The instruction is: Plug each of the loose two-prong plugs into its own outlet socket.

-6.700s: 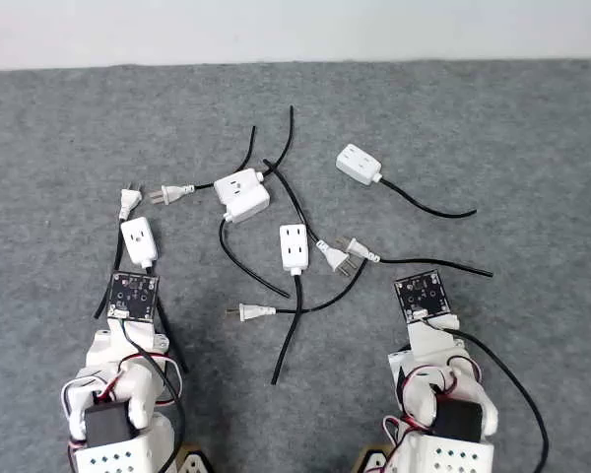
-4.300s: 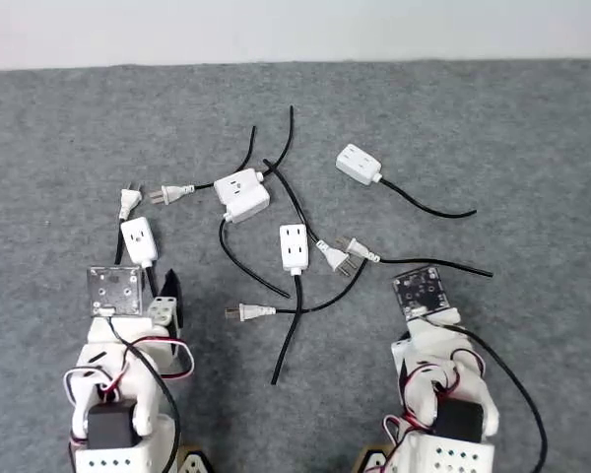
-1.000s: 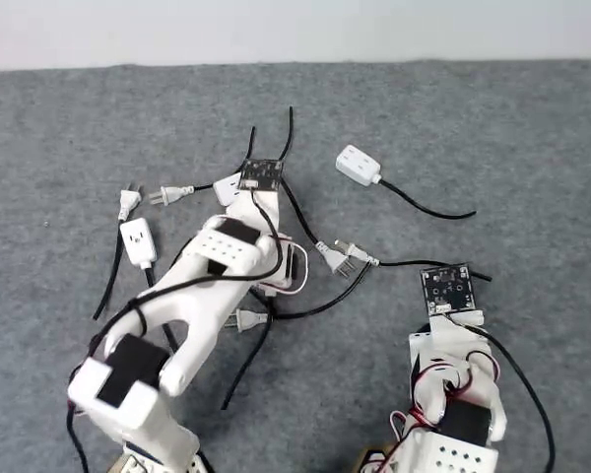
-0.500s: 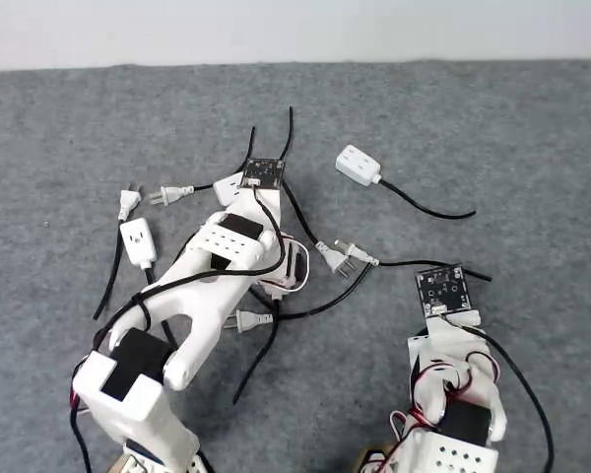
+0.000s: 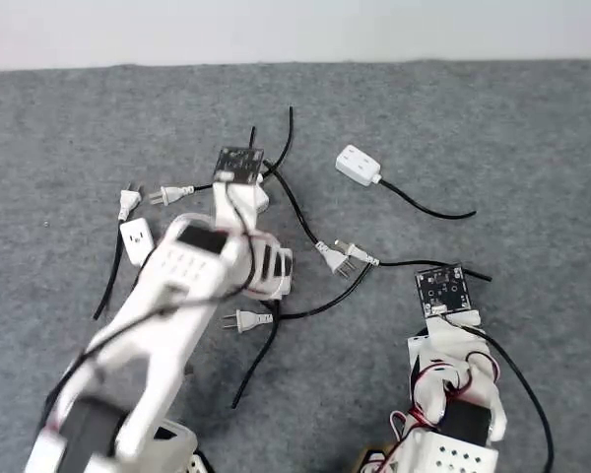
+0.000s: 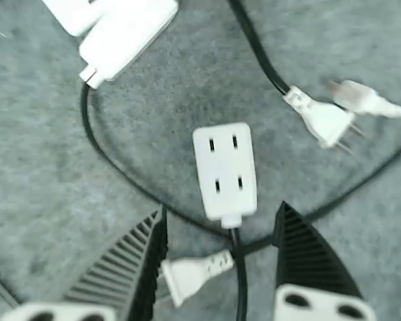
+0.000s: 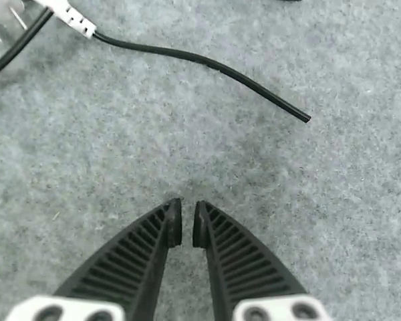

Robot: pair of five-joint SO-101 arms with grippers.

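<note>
The left jaws stand wide open and empty over a white outlet socket (image 6: 225, 172) on the grey surface (image 6: 40, 167). 1 loose plug (image 6: 194, 275) lies just beside its cord. The right jaws are nearly closed, empty.

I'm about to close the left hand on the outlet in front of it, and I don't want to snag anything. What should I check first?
1. Left hand open: ok.
2. Outlet lined up between the fingers: ok, just beyond the tips.
3. Outlet's slots empty: ok, all four show free.
4. Nothing else in the grasp: not ok. A plug lies by one finger, beside the outlet's cord.
5. Right hand shut and away from the outlet: ok.
6. Height over the outlet: cannot tell.
</note>
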